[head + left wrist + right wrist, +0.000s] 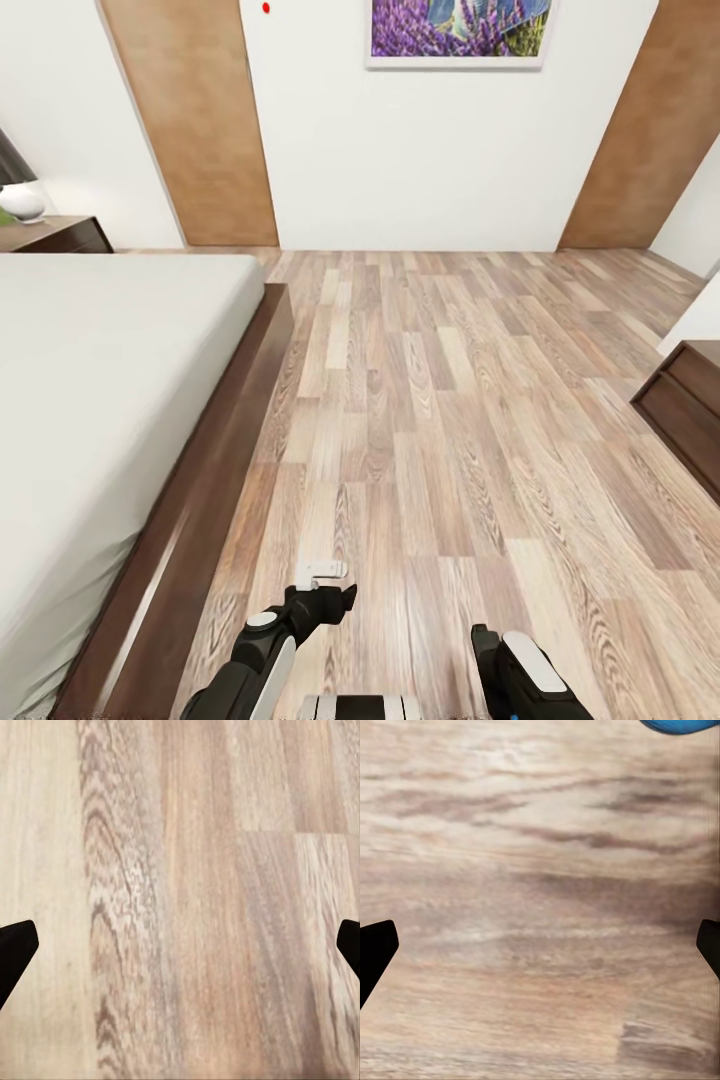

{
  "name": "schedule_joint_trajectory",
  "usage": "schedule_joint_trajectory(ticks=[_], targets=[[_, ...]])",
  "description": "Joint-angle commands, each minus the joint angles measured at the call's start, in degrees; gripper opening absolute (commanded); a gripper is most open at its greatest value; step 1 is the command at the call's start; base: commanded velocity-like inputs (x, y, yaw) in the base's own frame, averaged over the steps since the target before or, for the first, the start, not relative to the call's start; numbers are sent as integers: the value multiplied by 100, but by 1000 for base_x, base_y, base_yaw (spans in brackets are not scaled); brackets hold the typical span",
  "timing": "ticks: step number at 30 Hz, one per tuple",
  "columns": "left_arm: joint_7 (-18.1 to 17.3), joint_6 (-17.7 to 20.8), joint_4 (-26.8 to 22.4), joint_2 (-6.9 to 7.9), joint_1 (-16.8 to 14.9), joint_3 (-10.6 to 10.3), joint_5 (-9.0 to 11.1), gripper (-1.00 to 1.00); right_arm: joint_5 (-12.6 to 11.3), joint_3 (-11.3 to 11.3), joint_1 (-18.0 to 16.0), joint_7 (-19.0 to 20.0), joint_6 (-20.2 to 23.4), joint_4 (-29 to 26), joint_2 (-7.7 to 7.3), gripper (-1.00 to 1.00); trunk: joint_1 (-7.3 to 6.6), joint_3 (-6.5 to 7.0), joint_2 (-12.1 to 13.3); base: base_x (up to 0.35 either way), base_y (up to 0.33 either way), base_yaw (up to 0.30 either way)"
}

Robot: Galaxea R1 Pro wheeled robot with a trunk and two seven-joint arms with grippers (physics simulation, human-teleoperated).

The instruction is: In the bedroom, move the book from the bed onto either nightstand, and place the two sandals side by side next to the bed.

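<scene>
The bed, a bare grey mattress on a dark brown frame, fills the left of the head view. A dark nightstand stands at its far end against the wall. The book is out of view. In the right wrist view a bright blue curved edge, part of one sandal, lies on the plank floor beyond my right gripper, which is open and holds nothing. My left gripper is open too, hanging over bare floor boards. Both arms sit low at the near edge of the head view, the left arm close to the bed frame.
A white rounded object rests on the nightstand. A dark wooden cabinet juts in at the right. Two brown door panels flank a white wall with a lavender picture. Wood floor stretches between bed and cabinet.
</scene>
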Motion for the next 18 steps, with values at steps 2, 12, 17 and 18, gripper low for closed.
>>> schedule_joint_trajectory(ticks=[2, 12, 17, 18], targets=[[1, 32, -7, 0, -2, 2, 44, 100, 2, -36, -1, -26, 29, -13, 6, 100, 4, -50, -5, 0, 0, 0], [1, 30, -7, 0, -2, 4, 47, 100, 2, -36, -1, -32, 29, -13, 6, 100, 30, -271, -18, 0, 0, 0], [1, 32, -7, 0, -1, 11, 47, 100, 2, -36, -1, -33, 29, -13, 6, 100, 42, -382, -25, 0, 0, 0], [1, 33, -7, 0, -2, 18, 47, 100, 2, -36, -1, -33, 29, -13, 6, 100, 45, -404, -26, 0, 0, 0]])
